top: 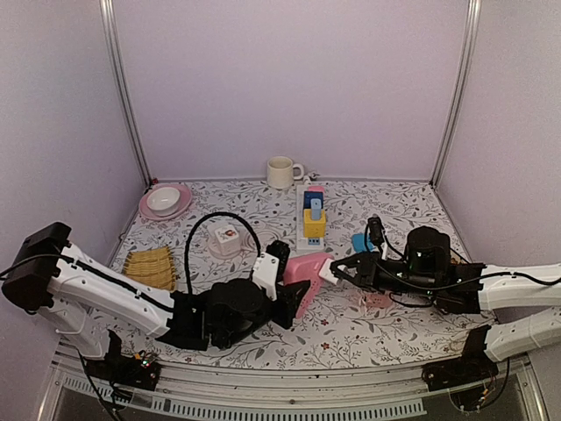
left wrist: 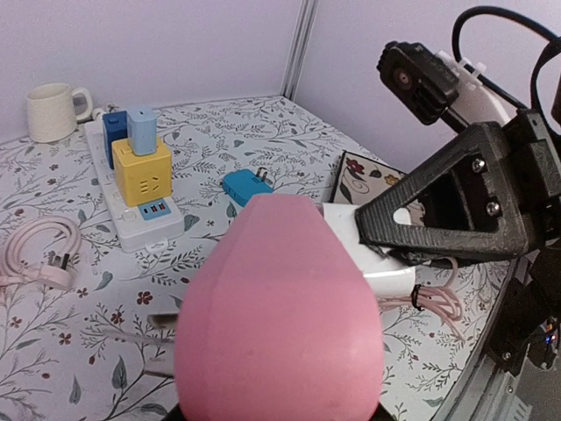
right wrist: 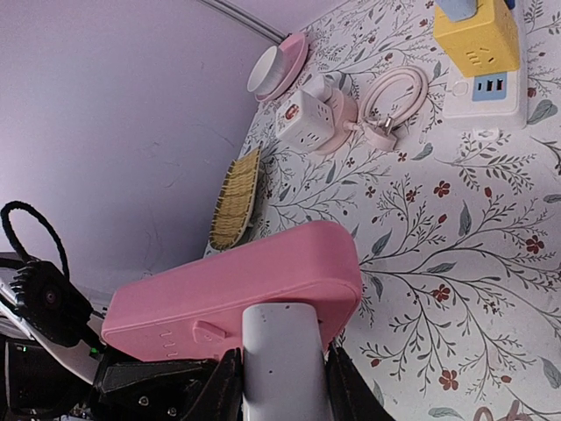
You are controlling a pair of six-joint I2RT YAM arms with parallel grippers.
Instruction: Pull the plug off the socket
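Note:
A pink socket (top: 307,274) is held above the table's middle, with my left gripper (top: 282,289) shut on its near end. In the left wrist view the socket (left wrist: 280,307) fills the foreground and hides my own fingers. A white plug (top: 327,270) sits in the socket's right end. My right gripper (top: 338,270) is shut on that plug. The right wrist view shows the plug (right wrist: 280,351) between the black fingers (right wrist: 221,390), seated against the pink socket (right wrist: 237,289). From the left wrist, the plug (left wrist: 372,259) shows under the right gripper (left wrist: 438,219).
A white power strip (top: 308,237) carries a yellow cube adapter (top: 314,223) and blue plugs. Behind it stands a mug (top: 280,172). A pink plate with a bowl (top: 165,202), a woven mat (top: 151,266), a white cube adapter (top: 227,239) and a loose blue plug (top: 359,242) lie around.

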